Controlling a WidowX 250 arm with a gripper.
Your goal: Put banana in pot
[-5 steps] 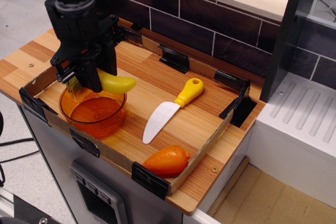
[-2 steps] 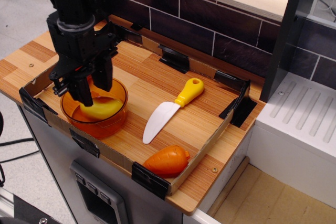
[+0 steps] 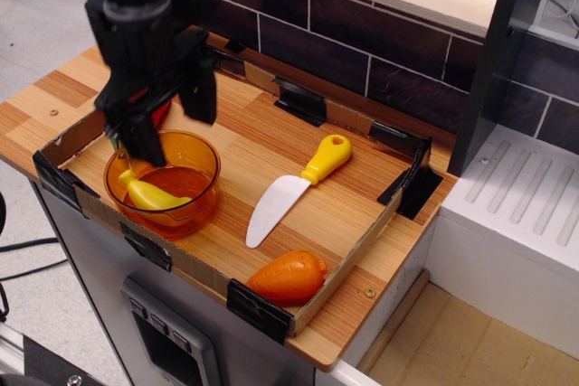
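Observation:
The yellow banana [image 3: 152, 194] lies inside the translucent orange pot [image 3: 201, 155] at the front left of the wooden tray. My black gripper [image 3: 167, 119] hangs just above the pot's back rim. It is open and empty, with one finger [image 3: 140, 140] over the left rim and the other finger [image 3: 200, 97] behind the pot.
A toy knife [image 3: 294, 189] with white blade and yellow handle lies mid-tray. An orange toy carrot [image 3: 288, 277] sits at the tray's front corner. A low cardboard wall [image 3: 353, 255] with black clips rings the tray. A dark tiled wall stands behind, a white sink unit [image 3: 511, 214] at right.
The gripper held the banana above the pot, lowered it in, opened and let go. It has now risen, and the banana has settled in the pot's left side.

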